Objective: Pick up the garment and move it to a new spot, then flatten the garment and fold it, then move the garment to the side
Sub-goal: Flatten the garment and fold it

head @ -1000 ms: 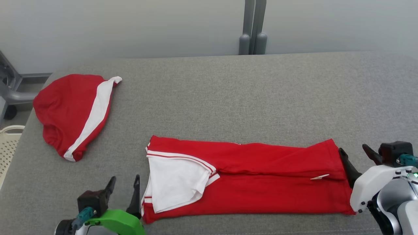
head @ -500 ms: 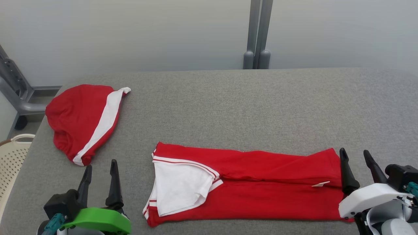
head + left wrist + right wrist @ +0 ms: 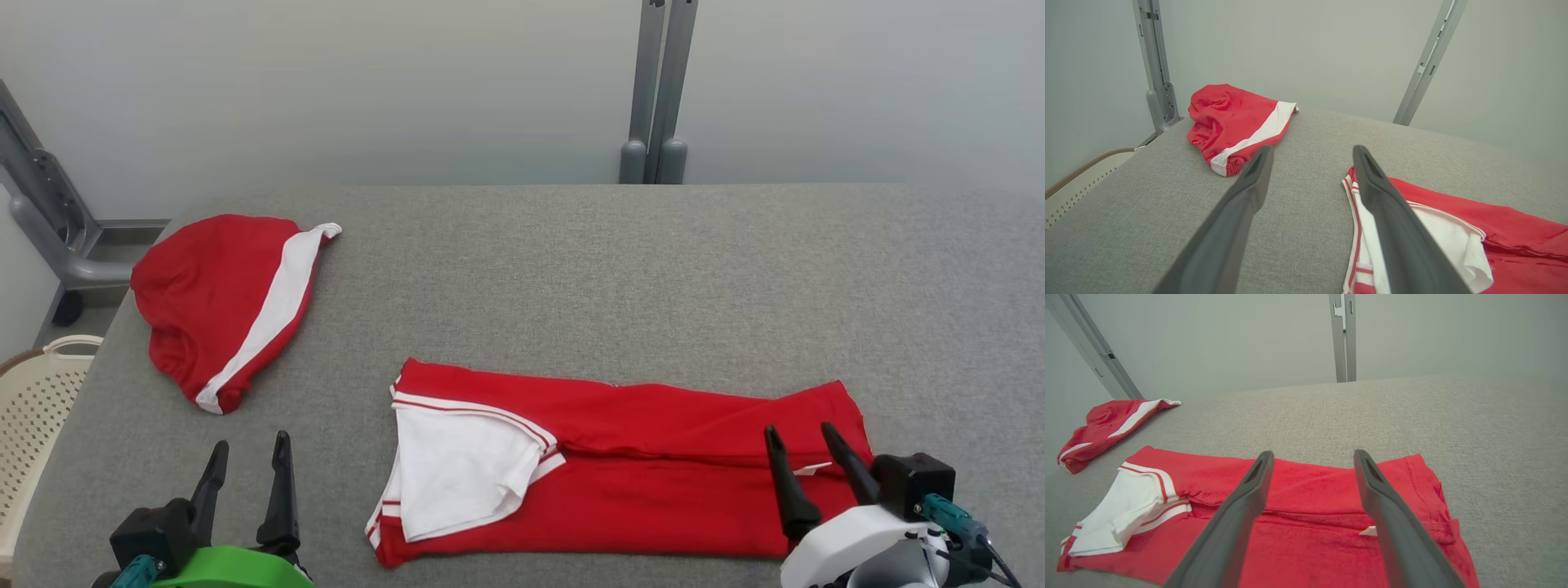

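Left gripper (image 3: 251, 445), lower left of head view: two long dark fingers apart, nothing btwn them, over bare grey fabric tabletop (image 3: 571, 269). Left wrist view shows same: fingers (image 3: 1241, 204) spread, mostly grey cloth in the gap.

Right gripper (image 3: 798, 430), lower right of head view: jaws also apart, holding nothing, tips over right end of the red top (image 3: 653, 490); can't tell if they touch the fabric.

Red top lies folded into a long flat strip across lower centre of head view, near table's front edge. White sleeve (image 3: 457, 482) w/ red-striped cuff is folded over its left end; small white tag (image 3: 808, 469) sits near right end, btwn the right fingers.

Second red garment (image 3: 212, 302), bunched, w/ broad white stripe, lies upper left on the table, well apart from the top. Cream perforated basket (image 3: 33, 392) at left edge, beside table. Grey metal post (image 3: 657, 90) stands top centre-right, behind table, against pale wall.
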Robot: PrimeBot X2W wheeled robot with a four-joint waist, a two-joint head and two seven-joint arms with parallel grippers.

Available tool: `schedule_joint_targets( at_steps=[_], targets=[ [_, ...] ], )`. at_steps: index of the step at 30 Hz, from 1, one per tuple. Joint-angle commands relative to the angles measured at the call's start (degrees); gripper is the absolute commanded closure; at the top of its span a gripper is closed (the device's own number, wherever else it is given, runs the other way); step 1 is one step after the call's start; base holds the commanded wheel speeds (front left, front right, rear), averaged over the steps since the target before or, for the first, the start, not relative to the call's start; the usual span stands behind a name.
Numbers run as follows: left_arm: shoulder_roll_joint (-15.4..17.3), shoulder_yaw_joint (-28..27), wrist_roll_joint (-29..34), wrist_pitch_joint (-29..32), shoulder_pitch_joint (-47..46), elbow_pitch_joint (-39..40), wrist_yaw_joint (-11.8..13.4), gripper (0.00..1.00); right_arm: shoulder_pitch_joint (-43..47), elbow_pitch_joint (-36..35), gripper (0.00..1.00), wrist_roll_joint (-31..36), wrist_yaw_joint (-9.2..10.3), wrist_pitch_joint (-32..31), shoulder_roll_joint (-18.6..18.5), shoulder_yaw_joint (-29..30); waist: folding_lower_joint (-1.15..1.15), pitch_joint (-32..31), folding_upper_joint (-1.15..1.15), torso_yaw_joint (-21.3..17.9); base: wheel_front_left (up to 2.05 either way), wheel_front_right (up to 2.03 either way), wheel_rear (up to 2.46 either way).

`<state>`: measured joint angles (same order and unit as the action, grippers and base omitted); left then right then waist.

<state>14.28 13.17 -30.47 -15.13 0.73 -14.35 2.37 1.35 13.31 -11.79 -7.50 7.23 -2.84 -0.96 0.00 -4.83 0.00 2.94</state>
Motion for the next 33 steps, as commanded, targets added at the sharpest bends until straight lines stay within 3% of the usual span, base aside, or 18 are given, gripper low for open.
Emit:
schedule_joint_targets(
  at_steps=[1, 25, 28, 33],
  targets=[
    [-0.3, -0.8, 1.0, 0.0, 1.1, -0.4, -0.5, 0.0, 0.9, 0.7, 0.0, 0.4, 0.02, 0.5, -0.1, -0.2, 0.0, -0.1, 0.0, 0.1, 0.0, 0.0, 0.0],
    [-2.9, -2.5, 3.3, 0.0, 1.6, -3.0, -2.5, 0.0, 0.5, 1.2, 0.0, 1.3, 0.02, -0.2, -0.1, 2.7, 0.0, 0.3, 0.0, -0.5, 0.0, 0.0, 0.0],
    [-3.0, -2.5, 3.4, 0.0, 1.5, -3.2, -2.7, 0.0, -0.1, 1.2, 0.0, 2.6, 0.02, -2.5, -0.1, 5.8, 0.0, 0.6, 0.0, -0.5, 0.0, 0.0, 0.0],
    [-3.0, -2.4, 3.6, 0.0, 1.2, -3.1, -2.8, 0.0, -2.4, 2.3, 0.0, 4.5, 0.02, -11.6, 0.0, 13.1, 0.0, 1.3, 0.0, -0.5, 0.0, 0.0, 0.0]
  ],
)
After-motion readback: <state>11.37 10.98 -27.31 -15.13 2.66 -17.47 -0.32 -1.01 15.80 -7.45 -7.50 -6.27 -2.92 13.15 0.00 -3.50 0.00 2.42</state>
